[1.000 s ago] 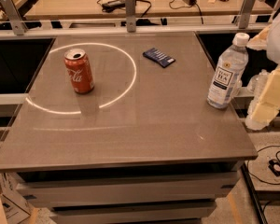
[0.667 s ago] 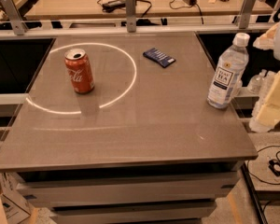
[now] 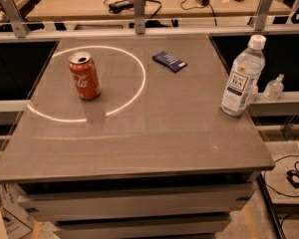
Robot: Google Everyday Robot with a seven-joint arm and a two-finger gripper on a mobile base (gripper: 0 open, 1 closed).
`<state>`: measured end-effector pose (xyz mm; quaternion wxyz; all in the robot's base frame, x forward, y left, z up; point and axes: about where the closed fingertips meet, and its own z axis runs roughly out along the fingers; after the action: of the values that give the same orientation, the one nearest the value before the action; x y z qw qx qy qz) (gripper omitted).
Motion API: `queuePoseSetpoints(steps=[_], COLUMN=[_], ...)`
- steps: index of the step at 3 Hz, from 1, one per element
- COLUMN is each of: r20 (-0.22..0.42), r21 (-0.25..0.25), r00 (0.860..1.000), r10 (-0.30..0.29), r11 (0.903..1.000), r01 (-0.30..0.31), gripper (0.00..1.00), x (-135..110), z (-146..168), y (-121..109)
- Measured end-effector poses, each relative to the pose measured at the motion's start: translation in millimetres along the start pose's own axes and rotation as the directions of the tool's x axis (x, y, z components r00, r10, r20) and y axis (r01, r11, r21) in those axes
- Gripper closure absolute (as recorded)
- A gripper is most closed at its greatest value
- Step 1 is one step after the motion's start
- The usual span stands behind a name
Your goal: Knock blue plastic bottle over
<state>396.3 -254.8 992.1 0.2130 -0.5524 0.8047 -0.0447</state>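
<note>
My gripper has left the frame at right, so I cannot tell its state. The blue plastic bottle (image 3: 242, 78) still stands upright at the table's (image 3: 139, 143) right edge, with open surface to its left.

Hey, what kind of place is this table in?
Probably a lab or workshop: a grey table holding a bottle and a can, with a cable-strewn wooden bench behind it. The tool is out of view.

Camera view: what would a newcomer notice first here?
The blue plastic bottle stands upright near the right edge of the table, and a red can stands at the left inside a bright ring of light. A dark blue packet lies at the back; the robot's hand is out of view.
</note>
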Motion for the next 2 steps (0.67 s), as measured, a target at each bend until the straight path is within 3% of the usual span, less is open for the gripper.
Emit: queuePoseSetpoints(steps=[2], r20=[0.121], r21=[0.042], r00=[0.992], r10=[0.037], r11=[0.9982], r01=[-0.043], gripper=[0.00], x=[63], z=[5], y=[-27])
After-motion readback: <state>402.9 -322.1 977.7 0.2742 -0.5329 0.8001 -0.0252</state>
